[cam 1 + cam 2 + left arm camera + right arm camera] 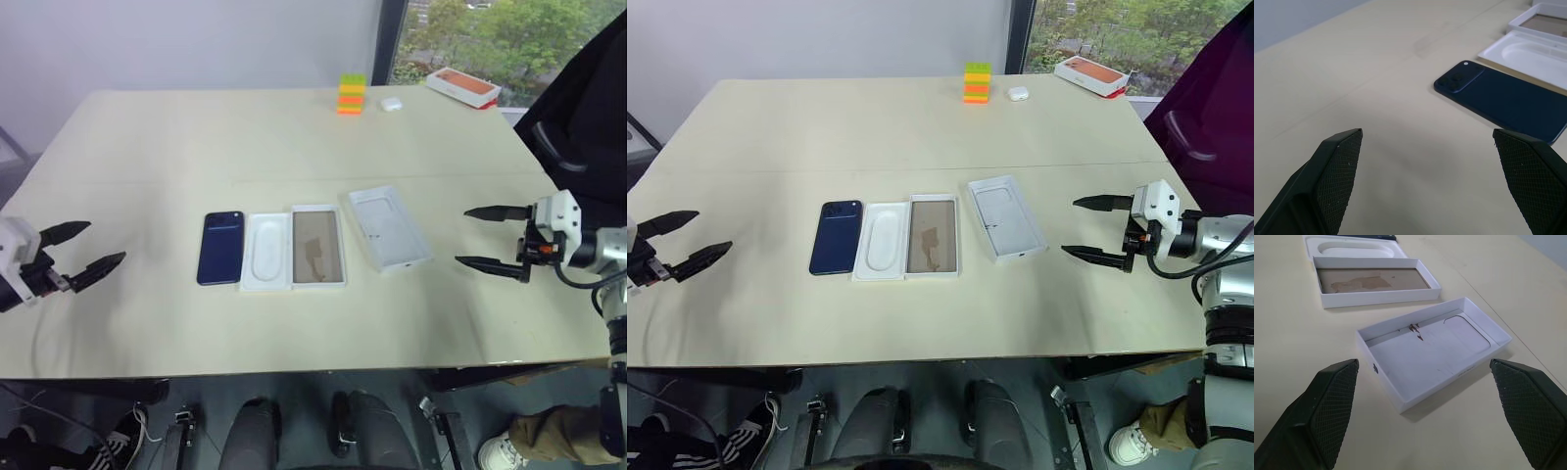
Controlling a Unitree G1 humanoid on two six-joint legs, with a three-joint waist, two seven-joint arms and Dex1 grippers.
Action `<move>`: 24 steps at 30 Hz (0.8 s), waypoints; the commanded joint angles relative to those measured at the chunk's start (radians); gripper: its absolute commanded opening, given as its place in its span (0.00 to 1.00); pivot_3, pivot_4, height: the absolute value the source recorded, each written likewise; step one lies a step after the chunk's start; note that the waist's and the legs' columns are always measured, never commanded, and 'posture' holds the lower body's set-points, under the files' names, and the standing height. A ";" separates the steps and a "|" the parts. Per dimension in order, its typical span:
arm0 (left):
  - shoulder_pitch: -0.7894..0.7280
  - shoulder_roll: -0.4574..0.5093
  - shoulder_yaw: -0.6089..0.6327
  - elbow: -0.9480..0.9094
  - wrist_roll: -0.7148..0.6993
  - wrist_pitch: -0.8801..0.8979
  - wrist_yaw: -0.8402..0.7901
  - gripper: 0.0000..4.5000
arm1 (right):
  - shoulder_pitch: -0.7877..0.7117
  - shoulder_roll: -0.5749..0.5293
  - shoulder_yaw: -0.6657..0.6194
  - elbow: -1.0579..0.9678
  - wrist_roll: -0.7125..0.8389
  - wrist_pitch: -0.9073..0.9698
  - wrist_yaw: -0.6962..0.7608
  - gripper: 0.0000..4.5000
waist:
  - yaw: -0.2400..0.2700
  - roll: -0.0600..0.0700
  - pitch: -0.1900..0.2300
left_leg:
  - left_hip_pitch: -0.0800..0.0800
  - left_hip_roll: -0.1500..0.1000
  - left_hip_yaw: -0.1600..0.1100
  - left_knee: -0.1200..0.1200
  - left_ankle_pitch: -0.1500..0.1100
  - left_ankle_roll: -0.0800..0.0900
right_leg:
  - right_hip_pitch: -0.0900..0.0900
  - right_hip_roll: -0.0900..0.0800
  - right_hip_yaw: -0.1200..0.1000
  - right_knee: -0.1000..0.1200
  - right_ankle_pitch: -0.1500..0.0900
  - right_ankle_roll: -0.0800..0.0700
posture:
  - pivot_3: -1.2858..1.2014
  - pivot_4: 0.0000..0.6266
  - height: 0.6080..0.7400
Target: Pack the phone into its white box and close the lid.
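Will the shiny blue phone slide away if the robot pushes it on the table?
Probably yes. The phone looks glossy and lies flat on the smooth table, so a push would likely make it slide, not tip. It looks thin and stiff, so it should not bend, but the fingers may struggle to get under its low edge.

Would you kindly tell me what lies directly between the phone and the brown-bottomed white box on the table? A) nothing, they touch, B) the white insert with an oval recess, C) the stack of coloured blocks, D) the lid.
B: the white insert lies flat between the phone and the white box, while the lid sits on the box's other side, open side up.
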 commanded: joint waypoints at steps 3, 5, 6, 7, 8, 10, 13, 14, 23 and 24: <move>-0.001 0.000 0.001 -0.059 -0.011 0.039 0.015 1.00 | -0.017 0.009 -0.011 -0.012 0.006 -0.011 -0.008 1.00 | 0.000 0.000 0.000 | 0.000 0.000 0.000 0.000 0.000 0.000 | 0.000 0.000 0.000 0.000 0.000 0.000 | 0.52 0.24 1.00; 0.023 -0.003 0.001 -0.115 -0.025 0.069 0.009 1.00 | -0.014 0.004 -0.004 -0.008 -0.004 -0.014 -0.003 1.00 | -0.001 0.000 0.000 | 0.000 0.000 0.000 0.000 0.000 0.000 | 0.000 0.000 0.000 0.000 0.000 0.000 | 0.52 0.24 1.00; 0.032 -0.007 0.003 -0.145 -0.032 0.080 0.011 1.00 | -0.013 0.001 -0.002 -0.002 -0.011 -0.023 -0.003 1.00 | -0.001 0.000 0.000 | 0.000 0.000 0.000 0.000 0.000 0.000 | 0.000 0.000 0.000 0.000 0.000 0.000 | 0.52 0.24 1.00; 0.035 -0.012 0.002 -0.172 -0.037 0.093 0.016 1.00 | -0.014 0.001 -0.002 0.004 -0.015 -0.028 -0.006 1.00 | 0.000 0.000 0.000 | 0.000 0.000 0.000 0.000 0.000 0.000 | 0.000 0.000 0.000 0.000 0.000 0.000 | 0.52 0.24 1.00; 0.037 -0.016 0.000 -0.190 -0.039 0.102 0.018 1.00 | -0.015 0.002 -0.003 0.008 -0.017 -0.028 -0.008 1.00 | 0.000 0.000 0.000 | 0.000 0.000 0.000 0.000 0.000 0.000 | 0.000 0.000 0.000 0.000 0.000 0.000 | 0.52 0.24 1.00; 0.031 -0.026 -0.005 -0.201 -0.029 0.102 0.025 1.00 | -0.014 0.004 -0.001 0.012 -0.025 -0.037 -0.010 1.00 | 0.001 0.000 0.000 | 0.000 0.000 0.000 0.000 0.000 0.000 | 0.000 0.000 0.000 0.000 0.000 0.000 | 0.52 0.24 1.00; 0.030 -0.038 -0.006 -0.207 -0.023 0.100 0.032 1.00 | -0.012 0.007 -0.002 0.010 -0.030 -0.045 -0.016 1.00 | 0.001 0.000 0.000 | 0.000 0.000 0.000 0.000 0.000 0.000 | 0.000 0.000 0.000 0.000 0.000 0.000 | 0.52 0.24 1.00; 0.031 -0.040 -0.006 -0.208 -0.022 0.101 0.033 1.00 | -0.011 0.008 -0.002 0.009 -0.030 -0.045 -0.018 1.00 | 0.001 0.000 0.000 | 0.000 0.000 0.000 0.000 0.000 0.000 | 0.000 0.000 0.000 0.000 0.000 0.000 | 0.52 0.24 1.00; 0.039 -0.048 -0.014 -0.205 -0.015 0.136 0.051 1.00 | -0.007 0.010 0.000 -0.001 -0.035 -0.049 -0.033 1.00 | 0.000 0.000 0.000 | 0.000 0.000 0.000 0.000 0.000 0.000 | 0.000 0.001 0.000 0.000 0.000 0.000 | 0.52 0.24 1.00; 0.040 -0.047 -0.016 -0.208 -0.015 0.145 0.052 1.00 | -0.007 0.012 0.002 -0.004 -0.036 -0.048 -0.036 1.00 | 0.000 0.000 0.000 | 0.000 0.000 0.000 0.000 0.000 0.000 | 0.000 0.001 0.000 0.000 0.000 0.000 | 0.52 0.24 1.00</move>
